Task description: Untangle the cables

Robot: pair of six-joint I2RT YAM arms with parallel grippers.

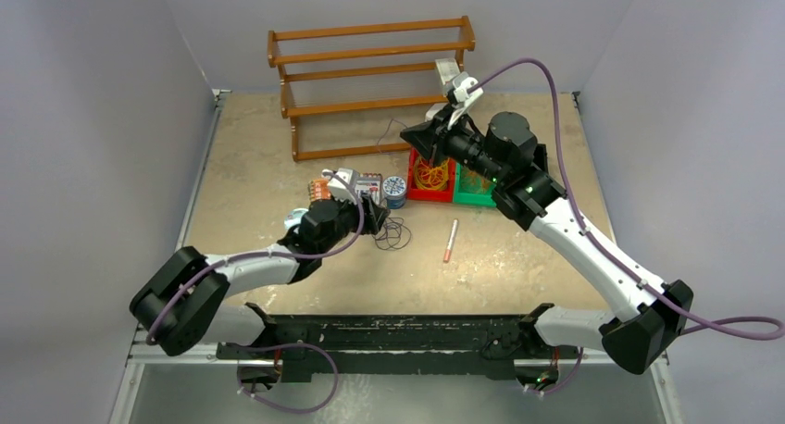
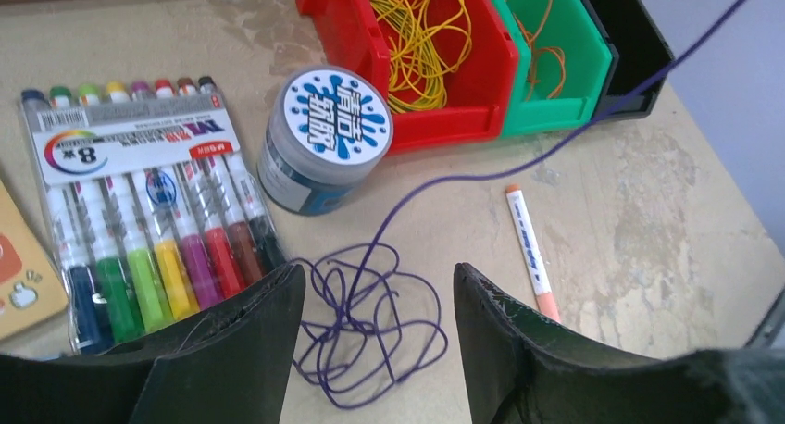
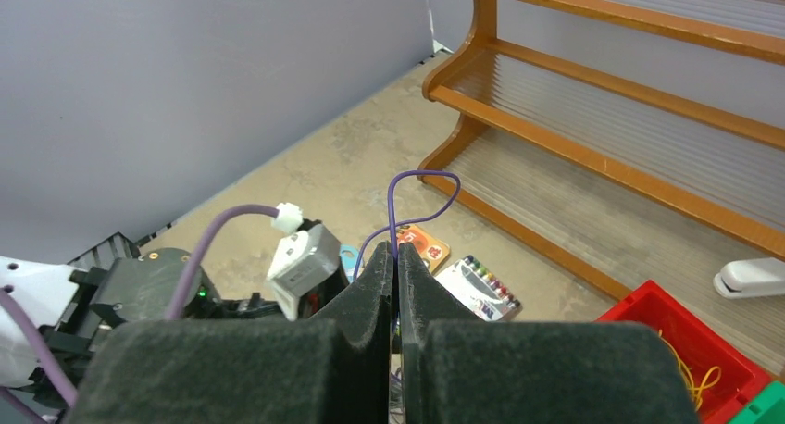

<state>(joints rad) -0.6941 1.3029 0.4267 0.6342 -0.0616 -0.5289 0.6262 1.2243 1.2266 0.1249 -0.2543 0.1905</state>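
A dark purple cable tangle [image 2: 370,324] lies on the table between the wide-apart fingers of my open left gripper [image 2: 378,276], which touch nothing. One strand [image 2: 555,139] rises from the tangle toward the upper right. My right gripper [image 3: 396,254] is shut on that purple cable [image 3: 421,178], whose end loops above the fingertips. In the top view the right gripper [image 1: 414,133] hangs above the bins and the left gripper [image 1: 377,218] is beside the tangle [image 1: 394,232]. Yellow cables [image 2: 421,35] fill a red bin [image 2: 347,35]. Orange cables [image 2: 542,44] lie in a green bin [image 2: 555,118].
A marker pack [image 2: 139,211] sits just left of the tangle and a round jar just behind it, with a pen [image 2: 529,248] on its right. A black bin [image 2: 639,54] adjoins the green one. A wooden rack [image 1: 370,81] and a stapler [image 3: 750,278] stand at the back.
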